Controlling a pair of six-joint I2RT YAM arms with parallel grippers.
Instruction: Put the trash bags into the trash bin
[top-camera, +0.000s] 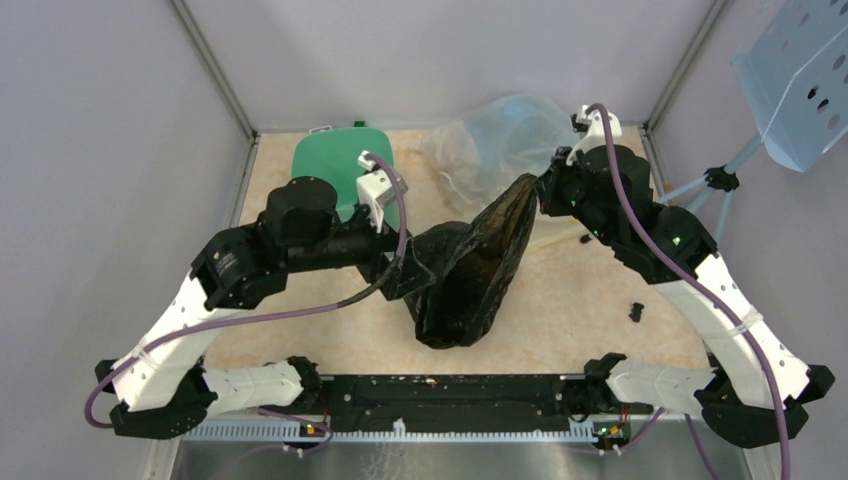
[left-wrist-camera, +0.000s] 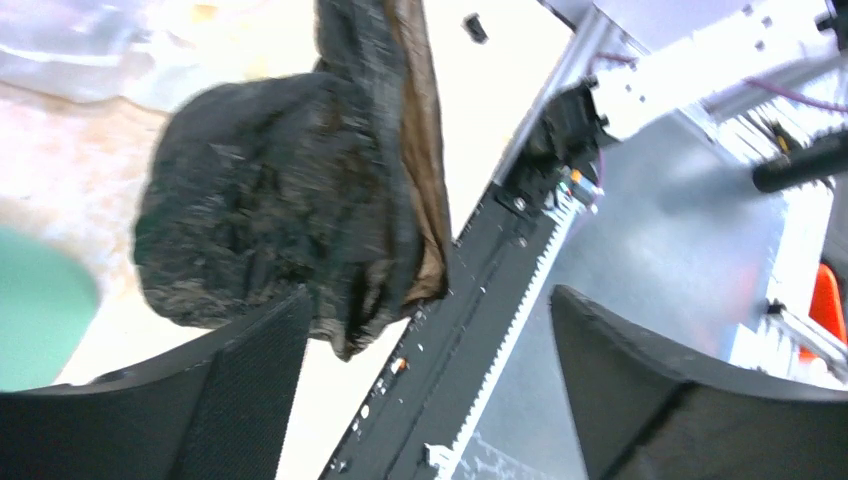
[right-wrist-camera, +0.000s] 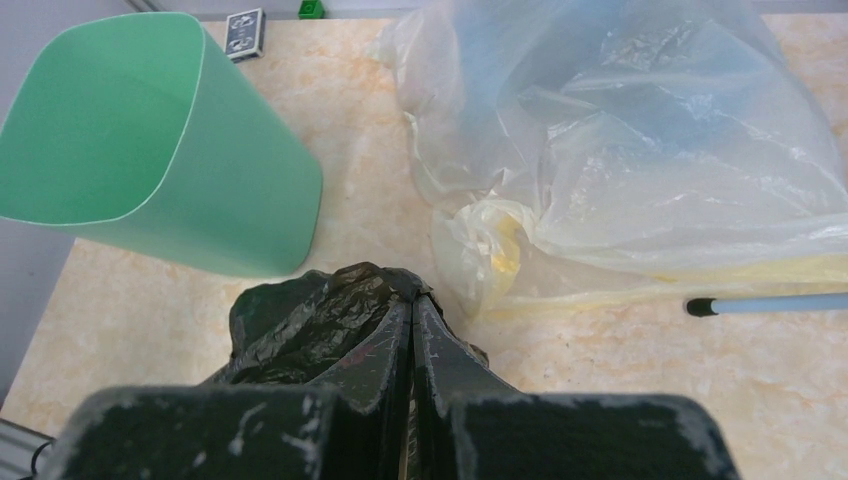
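One pinch holds the bag (top-camera: 470, 270), right gripper (right-wrist-camera: 412, 300) shut on its upper end and left gripper (left-wrist-camera: 430, 300) wide open beside it, so the slick plastic might slip or flop onto the table, since it's mid-table, long axis slanting far-right to near-left.

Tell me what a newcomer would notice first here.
The black trash bag dominates, strung up at mid-table with its top end pinched in the shut right hand. The left hand stands wide open right beside the bag's lower bulge, gripping nothing. Behind them, the mint-green bin stands at the back left and a big clear plastic bag lies at the back centre.
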